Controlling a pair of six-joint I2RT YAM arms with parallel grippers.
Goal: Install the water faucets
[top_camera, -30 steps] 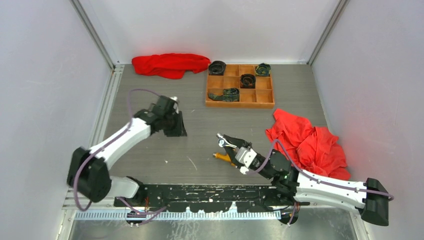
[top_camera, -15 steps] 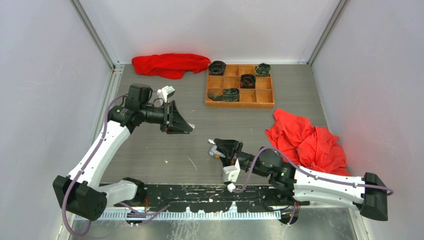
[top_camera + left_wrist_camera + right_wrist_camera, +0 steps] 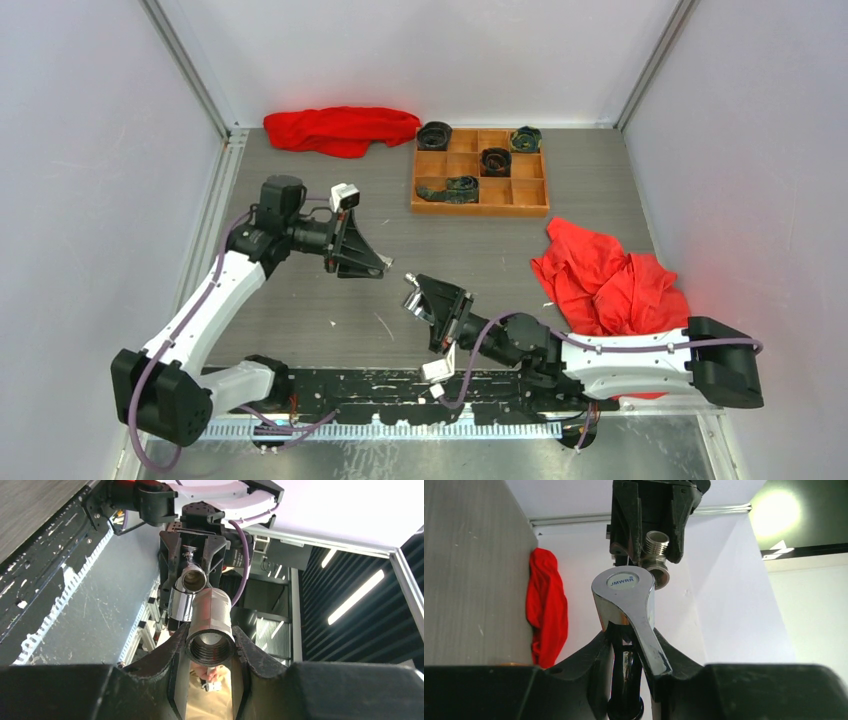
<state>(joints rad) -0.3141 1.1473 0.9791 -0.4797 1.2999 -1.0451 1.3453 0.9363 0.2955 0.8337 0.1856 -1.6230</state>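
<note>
My right gripper (image 3: 418,297) is shut on the shiny silver faucet (image 3: 411,301) and holds it above the table, left of centre. In the right wrist view the faucet (image 3: 624,597) stands between my fingers with its flat handle toward the camera. My left gripper (image 3: 376,262) is shut on a short threaded metal fitting (image 3: 210,630), whose open threaded end faces the left wrist camera. The two grippers point at each other a short gap apart: the fitting shows past the faucet (image 3: 656,555), and the faucet shows past the fitting (image 3: 185,592). The orange-yellow faucet is hidden.
A wooden compartment tray (image 3: 480,208) with dark rolled items stands at the back centre. A red cloth (image 3: 340,128) lies at the back left, another (image 3: 615,285) at the right by my right arm. A black rail (image 3: 400,385) runs along the near edge.
My right gripper has swung left and up with the silver faucet, covering the orange-yellow faucet. My left gripper has turned to face it, and the gap between them has narrowed.
</note>
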